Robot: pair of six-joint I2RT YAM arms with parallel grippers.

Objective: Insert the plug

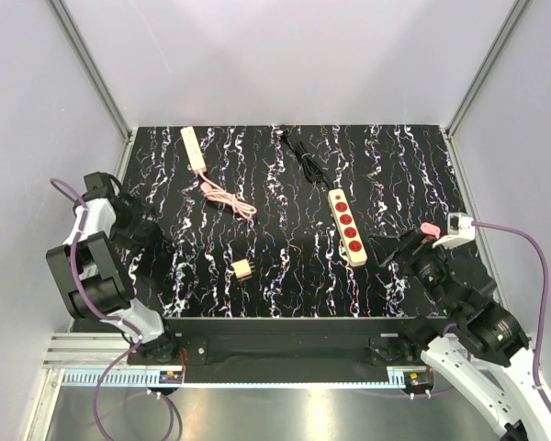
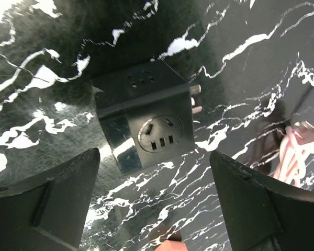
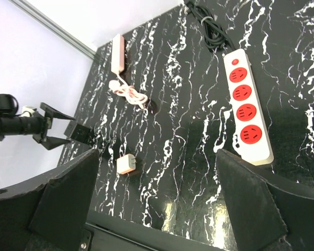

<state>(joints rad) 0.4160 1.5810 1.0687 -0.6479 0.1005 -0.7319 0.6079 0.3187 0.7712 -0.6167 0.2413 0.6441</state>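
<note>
My left claw (image 3: pixel 64 129) is spread apart at the left side of the black white-veined marble table (image 1: pixel 285 276). The black cube-shaped plug adapter (image 2: pixel 141 120) lies flat just beyond its fingertips, in line with the gap and untouched. My right claw (image 3: pixel 157 152) is also spread wide, just right of the cream power strip with red sockets (image 3: pixel 246 104).

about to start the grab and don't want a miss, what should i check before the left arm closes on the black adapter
1. left gripper open: ok
2. black adapter lies between its fingers: not yet
3. prongs unblocked, pointing sideways: ok
4. fingers low enough to grasp: cannot tell
5. power strip, four red sockets empty: ok
6. right gripper open, off the strip: ok
</note>
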